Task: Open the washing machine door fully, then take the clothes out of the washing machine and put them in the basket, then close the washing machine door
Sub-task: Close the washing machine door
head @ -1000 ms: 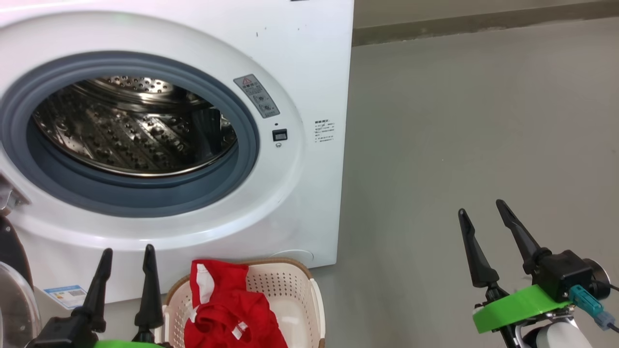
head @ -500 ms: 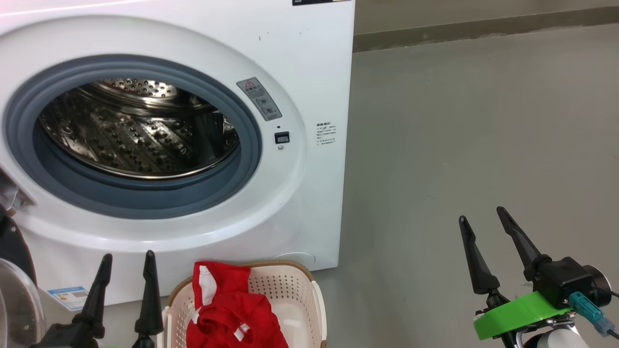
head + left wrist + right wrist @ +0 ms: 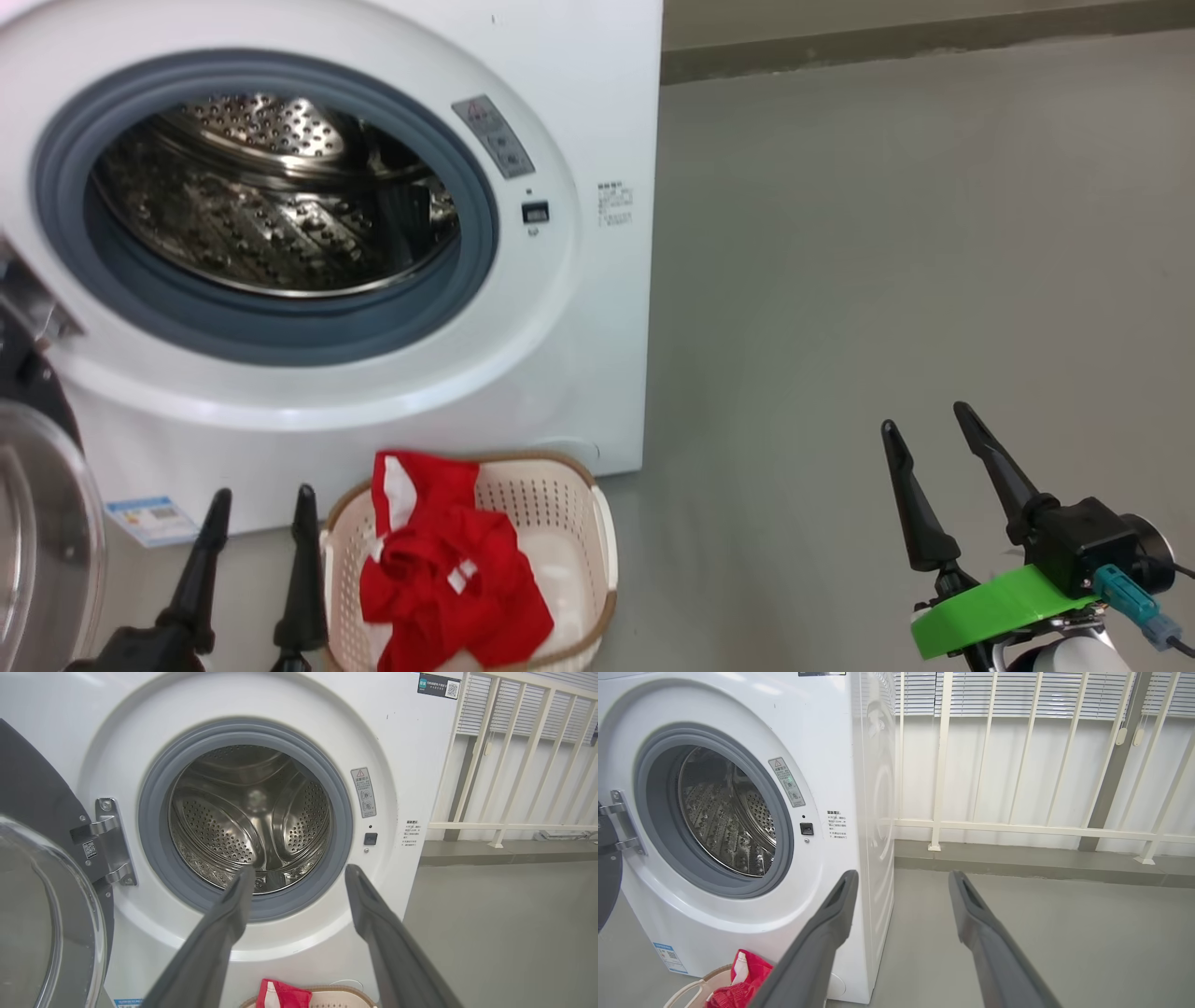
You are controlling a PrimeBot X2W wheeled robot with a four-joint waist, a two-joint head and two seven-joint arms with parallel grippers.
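The basket [image 3: 546, 509] lies lengthwise toward the open washing machine [image 3: 597, 317]

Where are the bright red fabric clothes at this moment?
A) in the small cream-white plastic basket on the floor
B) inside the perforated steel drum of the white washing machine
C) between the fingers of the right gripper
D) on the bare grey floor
A: the red clothes lie in the cream-white perforated basket, which stands before the white washing machine.
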